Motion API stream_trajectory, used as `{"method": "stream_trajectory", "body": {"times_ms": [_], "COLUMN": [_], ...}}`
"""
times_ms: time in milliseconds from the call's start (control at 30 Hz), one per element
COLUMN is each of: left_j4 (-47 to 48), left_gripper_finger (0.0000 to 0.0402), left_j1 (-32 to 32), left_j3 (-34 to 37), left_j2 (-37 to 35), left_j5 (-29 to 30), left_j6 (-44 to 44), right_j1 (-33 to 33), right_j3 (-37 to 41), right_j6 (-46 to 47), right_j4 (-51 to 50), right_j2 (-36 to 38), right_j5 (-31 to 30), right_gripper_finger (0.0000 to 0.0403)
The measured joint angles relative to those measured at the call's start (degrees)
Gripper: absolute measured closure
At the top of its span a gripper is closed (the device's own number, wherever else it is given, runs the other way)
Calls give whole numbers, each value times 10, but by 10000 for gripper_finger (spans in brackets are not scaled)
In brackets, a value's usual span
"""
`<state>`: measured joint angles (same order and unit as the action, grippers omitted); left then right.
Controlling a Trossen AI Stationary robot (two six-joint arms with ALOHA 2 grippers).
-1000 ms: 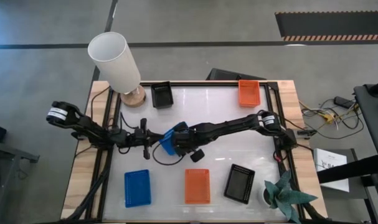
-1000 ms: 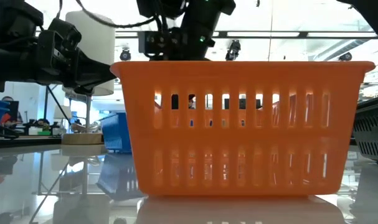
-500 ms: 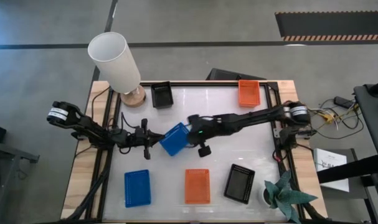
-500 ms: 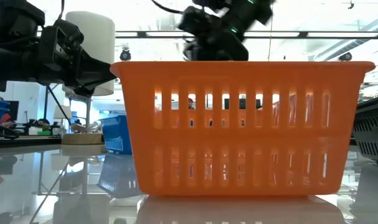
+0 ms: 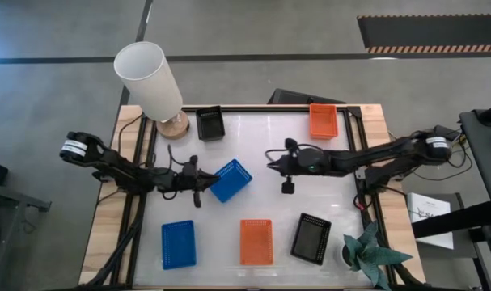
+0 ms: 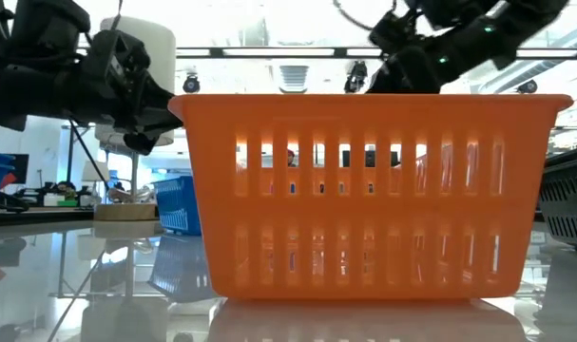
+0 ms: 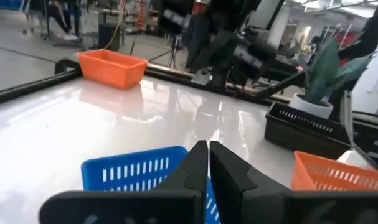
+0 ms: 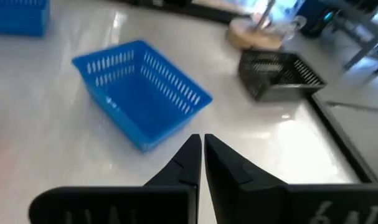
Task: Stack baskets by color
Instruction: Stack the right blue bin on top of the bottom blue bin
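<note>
1. Right gripper (image 5: 271, 166): fingers pressed together and empty, hovering over the middle of the surface (image 5: 269, 202), apart from the tilted blue basket (image 5: 230, 179) it faces; its wrist view shows that basket (image 8: 139, 93) lying free on the white top.
2. Left gripper (image 5: 201, 184): also closed, holding nothing, just beside the same basket on its other side; its wrist view shows the closed fingertips (image 7: 207, 155) directly in front of the basket's wall (image 7: 139, 177). The basket thus lies between the two grippers, probably so that either arm can reach it.
3. Front row, nearest the low camera: a second blue basket (image 5: 179, 243), an orange basket (image 5: 256, 242) and a black basket (image 5: 311, 238), side by side, each apart from its neighbours. These likely serve as the stacks, one per colour; how many baskets each holds cannot be told.
4. Far edge: a lone black basket (image 5: 209, 123) and a lone orange basket (image 5: 323, 120), not yet stacked.
5. Judgement: sorting is only partly done; the middle blue basket belongs on the front blue one, and the far black and orange ones remain.
6. Bystanders: lampshade (image 5: 148, 81) at the far left corner, plant (image 5: 370, 252) at the near right corner; neither is in the way.
</note>
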<state>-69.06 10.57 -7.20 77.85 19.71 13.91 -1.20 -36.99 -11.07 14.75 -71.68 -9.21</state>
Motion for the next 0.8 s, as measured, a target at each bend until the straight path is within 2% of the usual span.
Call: {"method": "stream_trajectory", "body": {"times_ms": [133,233,533,667,800], "left_j4": [32,85,394,534,688], "left_gripper_finger": [398,379,299,277,263], "left_j1": [-2,-8,-24,-43,-71], "left_j3": [-24,-47,-176,-242,-309], "left_j2": [-11,-21,-58,-64,-64], "left_j5": [-1,-2,3,6,3], "left_j6": [-8,8,33,38,79], "right_j1": [-7,-12,-14,-15,-15], "right_j3": [49,71,101,101,101], "right_j6": [-6,-8,-38,-54,-65], "right_j4": [51,67,98,113,117], "right_j2": [41,61,64,65,68], "right_j5": [-5,-4,-5,-5,-4], "right_gripper_finger": [390,390,390,390,390]}}
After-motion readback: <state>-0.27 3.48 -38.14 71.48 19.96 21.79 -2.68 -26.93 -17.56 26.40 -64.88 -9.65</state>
